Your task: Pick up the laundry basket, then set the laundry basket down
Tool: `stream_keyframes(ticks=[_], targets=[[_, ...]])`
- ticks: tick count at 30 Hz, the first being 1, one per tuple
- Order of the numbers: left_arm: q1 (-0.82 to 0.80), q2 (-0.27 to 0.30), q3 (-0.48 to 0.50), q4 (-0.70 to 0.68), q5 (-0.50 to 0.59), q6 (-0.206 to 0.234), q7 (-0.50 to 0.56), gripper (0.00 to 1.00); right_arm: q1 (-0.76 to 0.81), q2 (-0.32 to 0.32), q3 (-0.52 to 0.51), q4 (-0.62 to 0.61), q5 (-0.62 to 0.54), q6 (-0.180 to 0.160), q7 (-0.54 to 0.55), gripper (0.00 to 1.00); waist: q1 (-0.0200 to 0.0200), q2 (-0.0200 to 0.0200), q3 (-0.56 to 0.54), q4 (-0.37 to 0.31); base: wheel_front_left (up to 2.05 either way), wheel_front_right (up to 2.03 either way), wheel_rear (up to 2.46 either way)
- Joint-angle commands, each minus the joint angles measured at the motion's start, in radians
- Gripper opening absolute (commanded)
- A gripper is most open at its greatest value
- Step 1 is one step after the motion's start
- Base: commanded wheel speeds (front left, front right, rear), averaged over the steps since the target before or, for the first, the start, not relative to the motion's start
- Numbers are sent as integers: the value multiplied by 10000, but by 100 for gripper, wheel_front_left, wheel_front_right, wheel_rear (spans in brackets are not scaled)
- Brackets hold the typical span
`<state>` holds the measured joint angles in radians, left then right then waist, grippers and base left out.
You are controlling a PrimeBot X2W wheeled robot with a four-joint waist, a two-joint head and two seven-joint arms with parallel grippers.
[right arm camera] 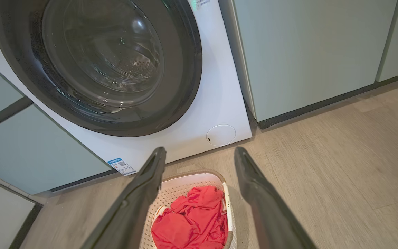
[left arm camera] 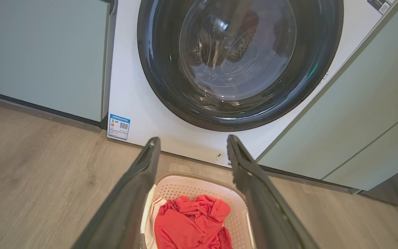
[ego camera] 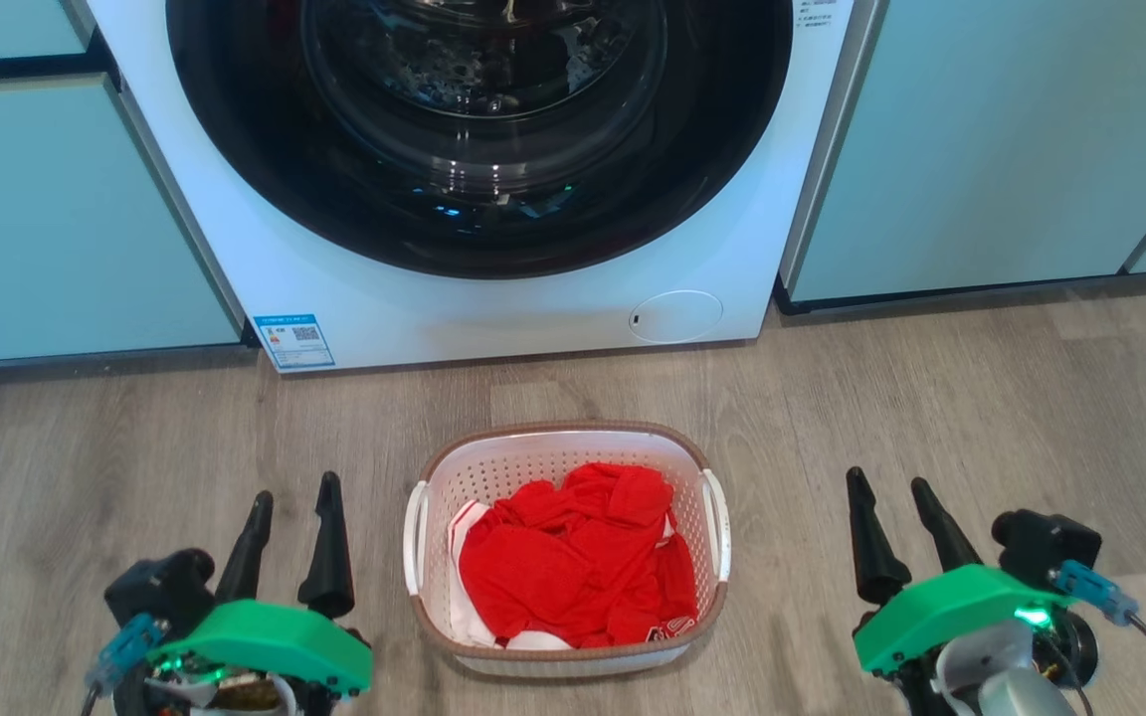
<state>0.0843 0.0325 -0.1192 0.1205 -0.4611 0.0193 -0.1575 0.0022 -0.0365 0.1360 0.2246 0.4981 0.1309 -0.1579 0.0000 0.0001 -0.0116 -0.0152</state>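
Laundry basket (ego camera: 533,475) stands on the wood-look floor (ego camera: 931,418) between my two sets of fingers, touched by neither. My left fingers (ego camera: 329,557) are spread wide with nothing between them, just off the basket's left handle (ego camera: 415,542). My right fingers (ego camera: 871,547) are equally spread and empty, a little farther out from the right handle (ego camera: 718,527). Both pairs point toward the washing machine (ego camera: 493,318).

Inside the basket lies a crumpled red garment (ego camera: 573,567) that covers most of the bottom, with some white cloth (ego camera: 462,587) showing at its left and near edges. I cannot tell how many pieces there are, or what lies beneath them. The brown rim runs all round, and the perforated white wall is bare at the far end.

Beyond the basket, the white front-loading washing machine stands between pale green cabinets (ego camera: 981,149). Through its round dark door (ego camera: 483,234) I make out a perforated drum in the wrist views, but reflections stop me telling whether anything is inside. A blue label (ego camera: 294,341) sits at the machine's lower left corner, its print too small to read, and a round cover (ego camera: 675,316) sits at the lower right.

In both wrist views my own fingers cross the basket's sides and the bottom edge cuts off its near part. The head view cuts off the top of the machine.
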Motion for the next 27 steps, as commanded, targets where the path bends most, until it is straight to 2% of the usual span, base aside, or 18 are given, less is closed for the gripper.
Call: stream_keyframes(ticks=[1,27], targets=[[-218,125,198,-407,258,72,-147,100,-440,-99,248,-421,-257,-1,-152,100,0,-1,-4,-1,0,0,0],[84,170,-116,-518,2818,402,-917,100,-419,-132,810,-634,-3286,-2,-914,100,0,-1,-41,-66,0,0,0]])
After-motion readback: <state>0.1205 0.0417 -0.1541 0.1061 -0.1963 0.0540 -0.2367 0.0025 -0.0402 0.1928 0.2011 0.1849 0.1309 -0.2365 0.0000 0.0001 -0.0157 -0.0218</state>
